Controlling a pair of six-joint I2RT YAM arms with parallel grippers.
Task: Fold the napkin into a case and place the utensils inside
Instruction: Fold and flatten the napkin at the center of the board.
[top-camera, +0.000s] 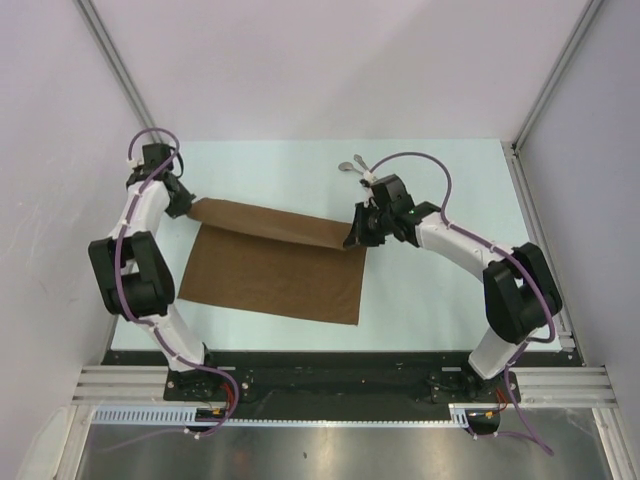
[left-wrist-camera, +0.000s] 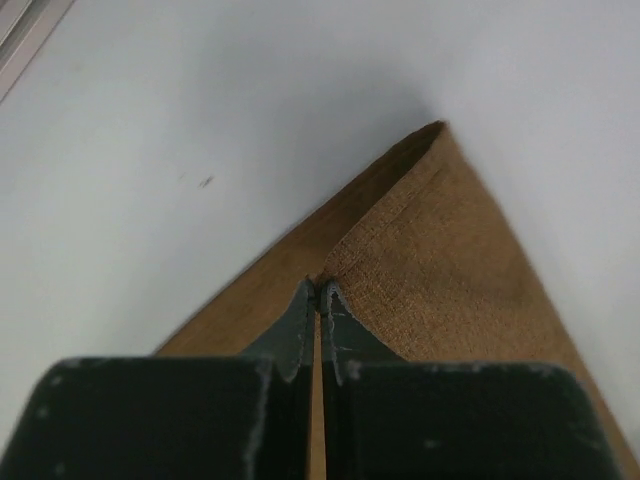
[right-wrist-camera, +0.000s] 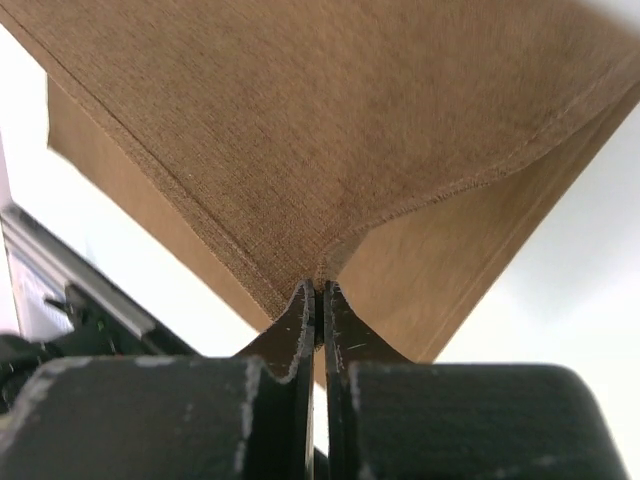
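Note:
The brown napkin (top-camera: 270, 275) lies on the pale table, its far edge lifted off the surface. My left gripper (top-camera: 191, 207) is shut on the far left corner. In the left wrist view the cloth (left-wrist-camera: 440, 250) runs from the closed tips (left-wrist-camera: 320, 290) up to a point. My right gripper (top-camera: 356, 234) is shut on the far right corner. In the right wrist view the napkin (right-wrist-camera: 330, 130) spreads upward from its pinched tips (right-wrist-camera: 320, 290), one layer hanging over another. The silvery utensils (top-camera: 352, 167) lie on the table just behind the right gripper. No folded case shows.
The table (top-camera: 440, 300) is bounded by a metal rail (top-camera: 540, 240) on the right and a black strip at the near edge. White walls enclose the back and sides. Both arm bases stand at the near edge.

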